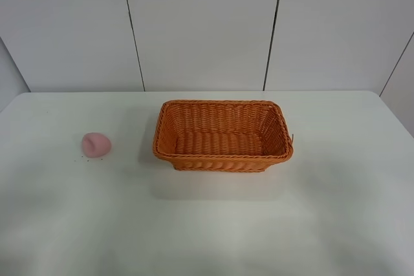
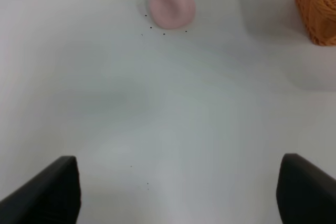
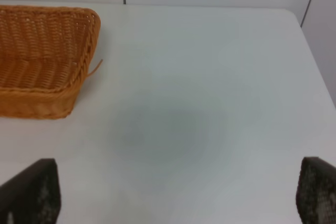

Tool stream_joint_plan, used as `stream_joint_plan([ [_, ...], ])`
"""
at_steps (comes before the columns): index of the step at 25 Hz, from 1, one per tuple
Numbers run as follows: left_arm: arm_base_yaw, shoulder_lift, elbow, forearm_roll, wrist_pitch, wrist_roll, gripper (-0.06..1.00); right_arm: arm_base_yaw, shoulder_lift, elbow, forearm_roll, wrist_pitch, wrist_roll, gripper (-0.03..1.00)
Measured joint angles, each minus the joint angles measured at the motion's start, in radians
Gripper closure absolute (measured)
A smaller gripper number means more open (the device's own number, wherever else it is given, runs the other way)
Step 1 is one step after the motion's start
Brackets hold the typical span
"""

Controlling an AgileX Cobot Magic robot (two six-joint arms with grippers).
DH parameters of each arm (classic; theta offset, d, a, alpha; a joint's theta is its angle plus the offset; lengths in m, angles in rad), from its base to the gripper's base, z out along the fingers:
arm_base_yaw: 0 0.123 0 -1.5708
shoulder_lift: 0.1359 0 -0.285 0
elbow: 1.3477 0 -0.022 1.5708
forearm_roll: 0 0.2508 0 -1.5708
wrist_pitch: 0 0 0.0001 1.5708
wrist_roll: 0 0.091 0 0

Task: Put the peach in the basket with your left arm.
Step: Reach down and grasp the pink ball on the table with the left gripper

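Note:
The pale pink peach (image 1: pixel 96 145) lies on the white table, left of the orange-brown wicker basket (image 1: pixel 223 135), which stands empty at the middle. Neither arm shows in the exterior view. In the left wrist view the peach (image 2: pixel 171 6) lies well ahead of my left gripper (image 2: pixel 178 195), whose two dark fingertips (image 2: pixel 50 192) stand wide apart, open and empty; a corner of the basket (image 2: pixel 317 6) shows at the edge. In the right wrist view my right gripper (image 3: pixel 181 198) is open and empty, with the basket (image 3: pixel 44 56) ahead to one side.
The white table (image 1: pixel 207 224) ends at a white panelled wall (image 1: pixel 207 24) behind the basket. A few tiny dark specks (image 2: pixel 164 33) lie on the table by the peach. A loose wicker strand (image 3: pixel 96 68) sticks out from the basket's corner.

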Motion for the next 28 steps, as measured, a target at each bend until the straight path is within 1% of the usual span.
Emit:
stream_joint_plan([
  [8,0.000,0.001,-0.001,0.000,-0.008,0.000,0.16,0.000,0.000,0.000,0.000,0.000,0.000,0.27],
  [10,0.000,0.040,-0.020,-0.002,-0.013,0.000,0.17,0.000,0.000,0.000,0.000,0.000,0.000,0.27],
  [12,0.000,0.125,-0.051,-0.009,-0.022,0.000,0.17,0.000,0.000,0.000,0.000,0.000,0.000,0.27],
  [16,0.000,0.393,-0.136,-0.017,-0.054,0.000,0.19,0.000,0.000,0.000,0.000,0.000,0.000,0.27],
  [22,0.000,0.887,-0.312,-0.019,-0.154,0.000,0.19,0.000,0.000,0.000,0.000,0.000,0.000,0.27],
  [24,0.000,1.073,-0.408,-0.019,-0.176,0.000,0.19,0.000,0.000,0.000,0.000,0.000,0.000,0.27],
  [28,0.000,1.395,-0.600,-0.019,-0.186,0.000,0.19,0.000,0.000,0.000,0.000,0.000,0.000,0.27],
])
